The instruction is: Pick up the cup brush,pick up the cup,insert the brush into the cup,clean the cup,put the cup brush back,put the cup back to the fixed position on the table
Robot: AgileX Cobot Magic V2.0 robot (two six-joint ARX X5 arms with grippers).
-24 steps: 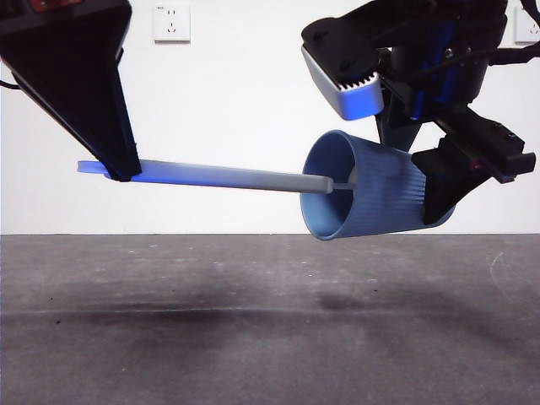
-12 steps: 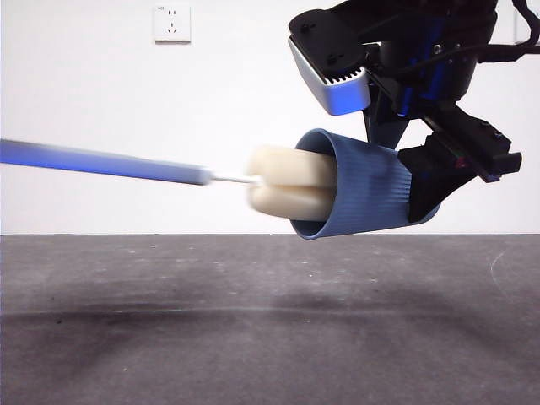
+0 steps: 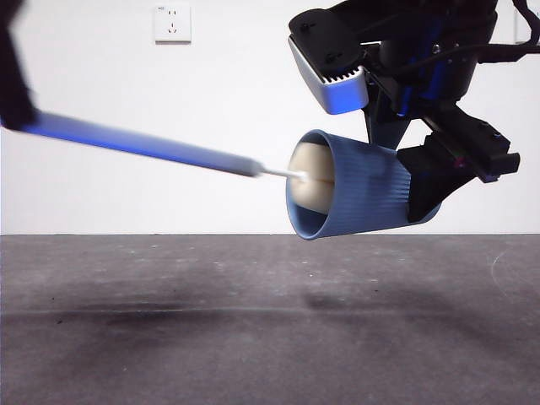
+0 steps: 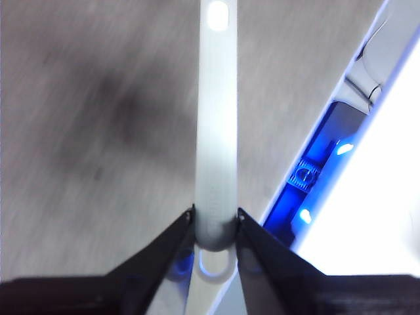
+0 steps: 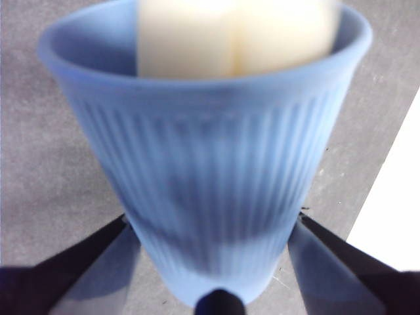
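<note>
Left end effector (image 4: 215, 226): jaws clamped on the cup brush (image 3: 160, 148) near its looped end; the handle runs away from it toward the cup. Right end effector (image 5: 213, 262): jaws closed around the lower body of the cup (image 3: 363, 190), held on its side above the surface (image 3: 253, 337). Both pickups and the insertion appear complete, with the sponge head sitting just inside the rim. Cleaning appears under way; both returns remain. A wall socket (image 3: 171, 23) sits well behind. Nothing obstructs either end effector.

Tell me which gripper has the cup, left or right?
The right gripper: its jaws clamp the ribbed blue cup near its base, held on its side above the table. The left gripper pinches the brush handle instead.
</note>
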